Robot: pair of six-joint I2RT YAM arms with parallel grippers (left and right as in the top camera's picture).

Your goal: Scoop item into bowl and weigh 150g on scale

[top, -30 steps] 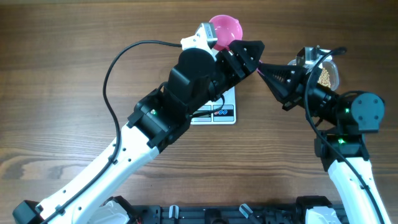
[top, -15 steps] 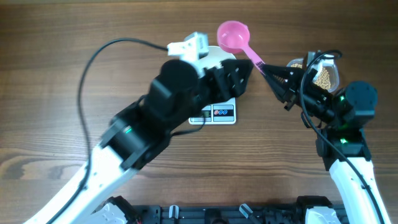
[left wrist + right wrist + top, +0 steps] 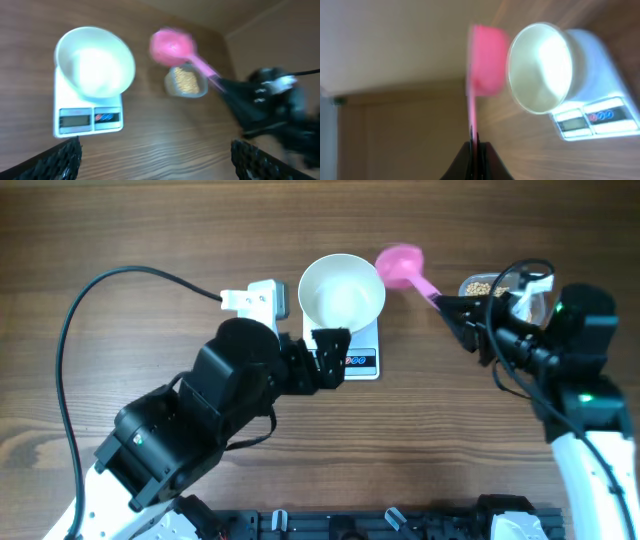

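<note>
Overhead, upper centre: white bowl (image 3: 342, 290) sits on the scale (image 3: 358, 362), covering most of the platform. Only the scale's front strip with display and buttons shows below the bowl. The inside of the bowl reads plain white. The display reading is too blurred to make out.

Left gripper (image 3: 328, 358) hangs over the scale's front edge, just below the bowl. In the left wrist view its fingertips (image 3: 64, 156) sit at the two lower corners of the frame, spread wide, with nothing between them.

Right gripper (image 3: 452, 308), upper right, is pinched tight on the thin handle of a pink scoop (image 3: 400, 265). The scoop's cup is up in the air, just right of the bowl's rim, and motion-blurred. Cannot tell what it carries.

Beans (image 3: 186, 82) lie in a clear tub (image 3: 172, 90) to the right of the scale. Overhead, the right arm hides most of the tub.

Wooden table (image 3: 120, 240) underneath. A black cable (image 3: 75, 330) loops at the left.
</note>
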